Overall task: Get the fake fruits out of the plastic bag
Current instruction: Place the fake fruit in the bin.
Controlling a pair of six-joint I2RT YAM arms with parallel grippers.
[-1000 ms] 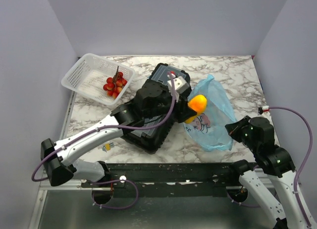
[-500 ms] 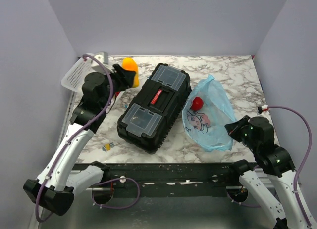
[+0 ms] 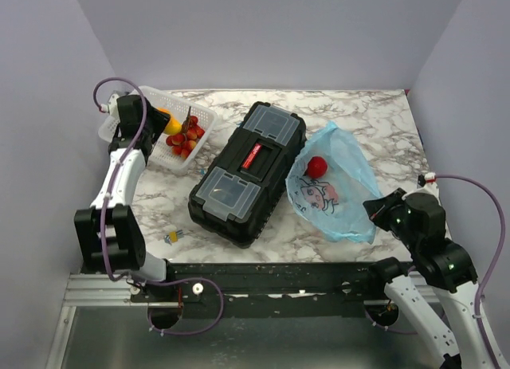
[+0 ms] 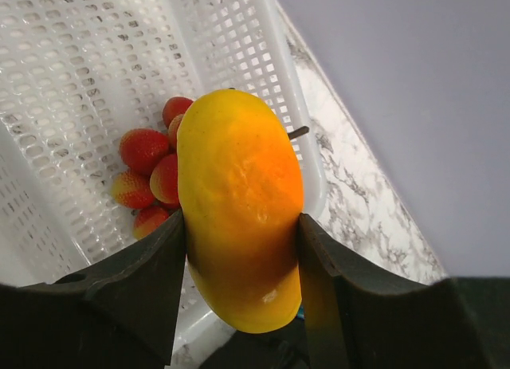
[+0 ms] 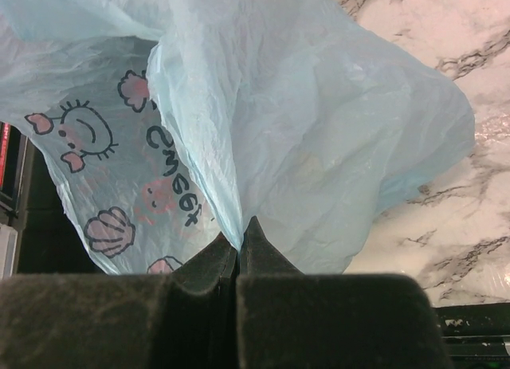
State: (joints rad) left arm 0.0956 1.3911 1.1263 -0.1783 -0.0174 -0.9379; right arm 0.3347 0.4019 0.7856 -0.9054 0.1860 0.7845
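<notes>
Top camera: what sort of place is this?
Probably a robot test booth: a marble-patterned table walled by plain lilac panels, with a metal mounting rail along its near edge.

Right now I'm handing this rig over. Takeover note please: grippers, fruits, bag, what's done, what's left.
The left gripper is shut on the mango, held over the white basket.
The right gripper is shut, pinching the near corner of the plastic bag.
The lychees lie in the basket; the red round fruit is inside the bag, beside the black toolbox.
Done: lychees out, mango out but not released.
Left: release the mango, then fetch the red round fruit.
</notes>
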